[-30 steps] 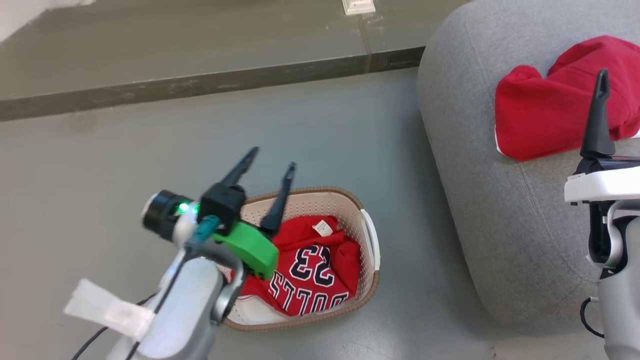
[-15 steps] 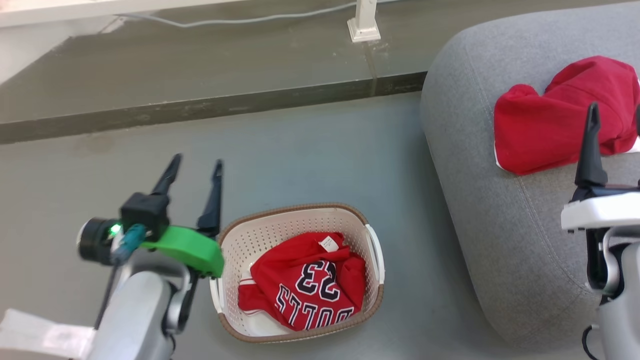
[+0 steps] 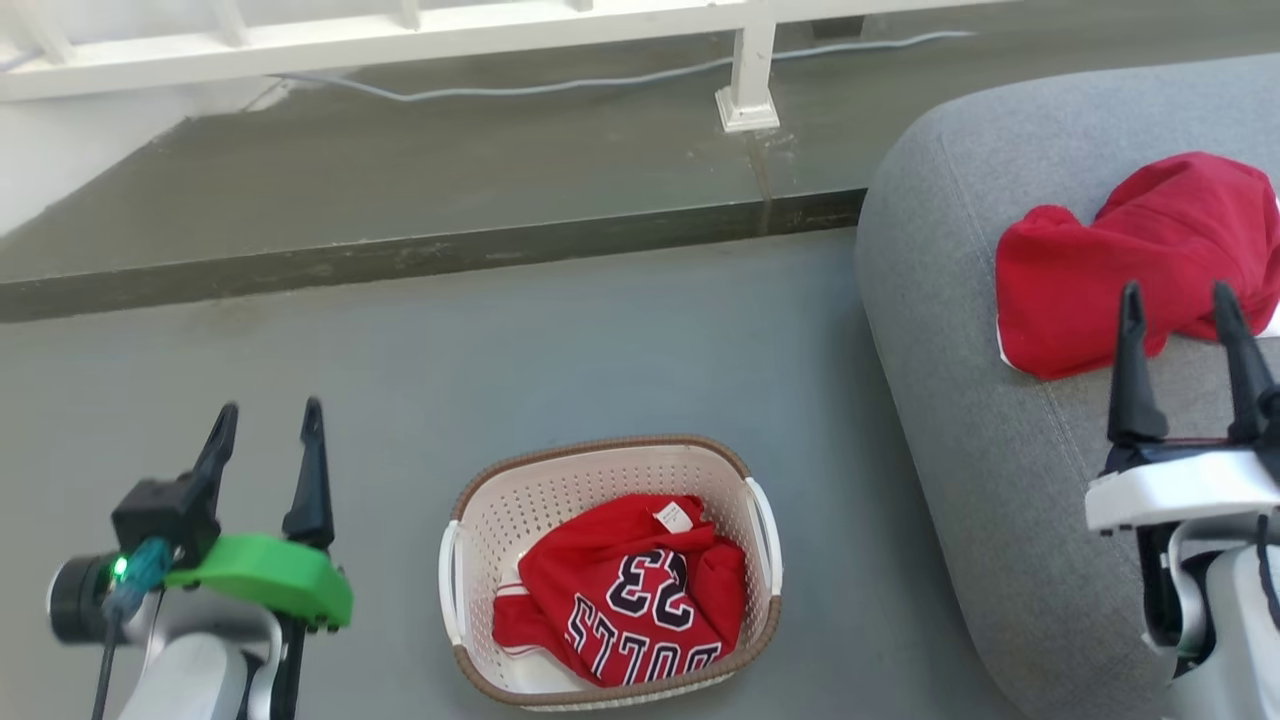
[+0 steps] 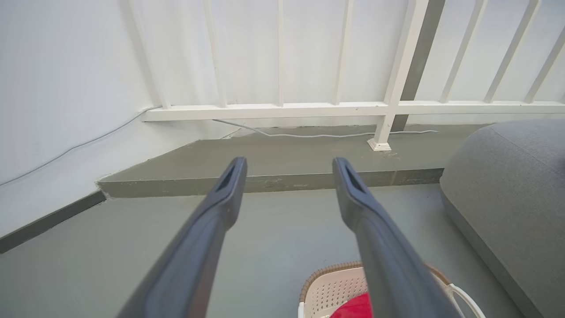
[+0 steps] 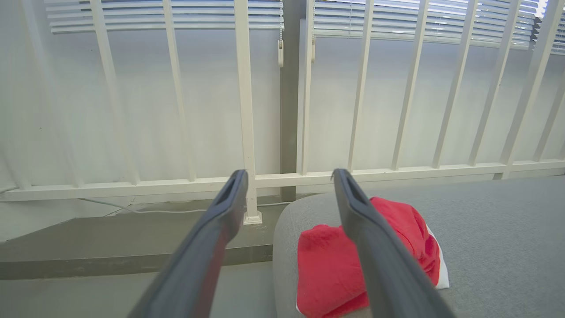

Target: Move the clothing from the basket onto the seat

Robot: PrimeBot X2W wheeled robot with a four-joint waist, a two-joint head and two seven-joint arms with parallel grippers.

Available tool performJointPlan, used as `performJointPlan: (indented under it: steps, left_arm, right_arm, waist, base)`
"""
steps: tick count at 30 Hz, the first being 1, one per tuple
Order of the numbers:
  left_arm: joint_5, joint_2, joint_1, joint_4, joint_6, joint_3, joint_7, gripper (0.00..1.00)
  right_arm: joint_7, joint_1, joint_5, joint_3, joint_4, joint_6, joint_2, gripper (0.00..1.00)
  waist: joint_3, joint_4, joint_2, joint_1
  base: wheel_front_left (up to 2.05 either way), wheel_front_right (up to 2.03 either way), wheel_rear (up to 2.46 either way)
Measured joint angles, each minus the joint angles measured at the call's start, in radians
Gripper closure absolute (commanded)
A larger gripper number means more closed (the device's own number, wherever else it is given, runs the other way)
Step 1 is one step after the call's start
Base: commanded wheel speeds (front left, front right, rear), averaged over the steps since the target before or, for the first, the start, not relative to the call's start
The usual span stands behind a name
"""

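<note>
Jersey (image 3: 625, 600) numbered 23 lies crumpled in the basket (image 3: 600, 445) on the floor, the plain red garment (image 3: 1100, 270) on the seat (image 3: 960, 420) to the right; the left gripper (image 3: 268, 412) and right gripper (image 3: 1177, 290) hang wide open and empty, so a careless grab could hook the light basket and lift it too.

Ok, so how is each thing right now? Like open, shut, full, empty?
basket: upright on the floor, not empty.
jersey: crumpled inside the basket.
seat: one garment on it.
plain red garment: heaped on the seat.
left gripper: open, empty.
right gripper: open, empty.
</note>
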Motion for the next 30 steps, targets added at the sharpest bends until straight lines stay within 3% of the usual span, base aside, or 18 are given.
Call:
performJointPlan:
  steps: [30]
  left_arm:
    - [0.008,-0.001,0.191,-0.148,0.016,0.088,-0.013,0.00]
  right_arm:
    - [0.052,0.110,0.010,0.037,-0.030,0.009,0.033,0.00]
  waist:
    - [-0.042,0.019,0.0000,0.0000]
  base:
    - [0.00,0.00,0.00]
